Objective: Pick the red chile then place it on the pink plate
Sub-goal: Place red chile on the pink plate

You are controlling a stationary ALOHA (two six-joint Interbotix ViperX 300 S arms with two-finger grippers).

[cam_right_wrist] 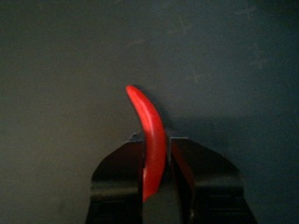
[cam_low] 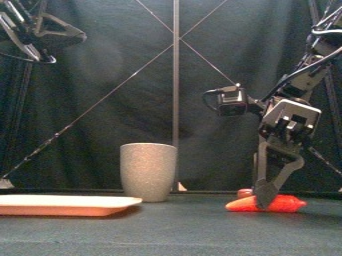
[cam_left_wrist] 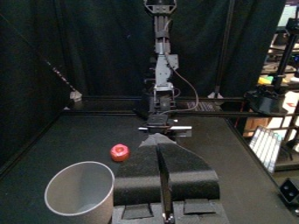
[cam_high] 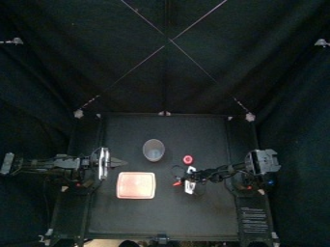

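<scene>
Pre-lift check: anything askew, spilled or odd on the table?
Nothing stands out. The grey cup stands upright, the pink plate lies flat, and the red chile sits lengthwise in the right gripper, at table level. The left gripper rests at the left.

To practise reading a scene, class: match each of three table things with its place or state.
1 curved red toy chile
2 flat pink tray
3 tall grey speckled cup

a stands upright behind the tray
b in the right gripper, between its jaws
c lies flat, left of the chile

Pairs: 1-b, 2-c, 3-a
</scene>
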